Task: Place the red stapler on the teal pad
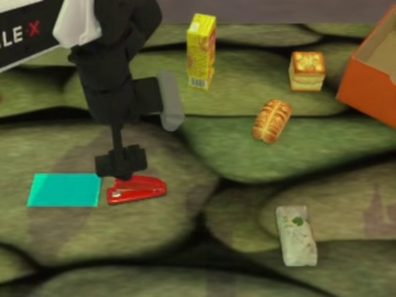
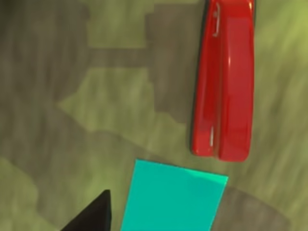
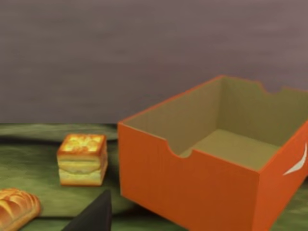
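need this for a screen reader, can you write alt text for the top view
From above, the left gripper hangs over a red stapler lying on the mottled green table, just right of a flat teal pad. Farther right sit a yellow carton, a bread loaf and an orange box.

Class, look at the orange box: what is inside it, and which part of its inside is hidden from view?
The orange box shows a bare tan floor and inner walls in the right wrist view; nothing lies on the visible floor. The near wall hides the front strip of the floor.
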Controlling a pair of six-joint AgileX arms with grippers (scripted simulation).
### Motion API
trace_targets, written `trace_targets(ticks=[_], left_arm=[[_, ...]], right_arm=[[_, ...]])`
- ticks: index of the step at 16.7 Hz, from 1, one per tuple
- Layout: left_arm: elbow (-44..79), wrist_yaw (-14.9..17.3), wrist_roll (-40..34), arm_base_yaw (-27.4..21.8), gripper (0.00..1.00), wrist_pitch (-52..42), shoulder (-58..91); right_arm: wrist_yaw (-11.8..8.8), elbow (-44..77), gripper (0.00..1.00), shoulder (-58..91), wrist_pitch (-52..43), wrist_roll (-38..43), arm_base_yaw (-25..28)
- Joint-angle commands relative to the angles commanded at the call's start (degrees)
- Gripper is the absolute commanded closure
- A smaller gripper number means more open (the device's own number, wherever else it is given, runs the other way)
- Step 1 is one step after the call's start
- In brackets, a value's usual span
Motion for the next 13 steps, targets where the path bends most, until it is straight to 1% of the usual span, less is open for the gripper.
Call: trace_targets(ticks=[3, 9, 13], left_arm=[[-3.0, 0.0, 0.1, -0.1, 0.0, 4.0, 1.2], [-12.6, 0.0, 0.3, -0.1, 0.0, 18.8, 6.0], [-13.8, 0.1, 0.3, -0.1, 0.0, 20.4, 6.7]], right_arm=[[0.0, 0.0, 0.0, 0.0, 0.0, 0.0, 0.0], [0.0, 0.0, 0.0, 0.0, 0.0, 0.0, 0.0], [0.0, 0.0, 0.0, 0.0, 0.0, 0.0, 0.0]])
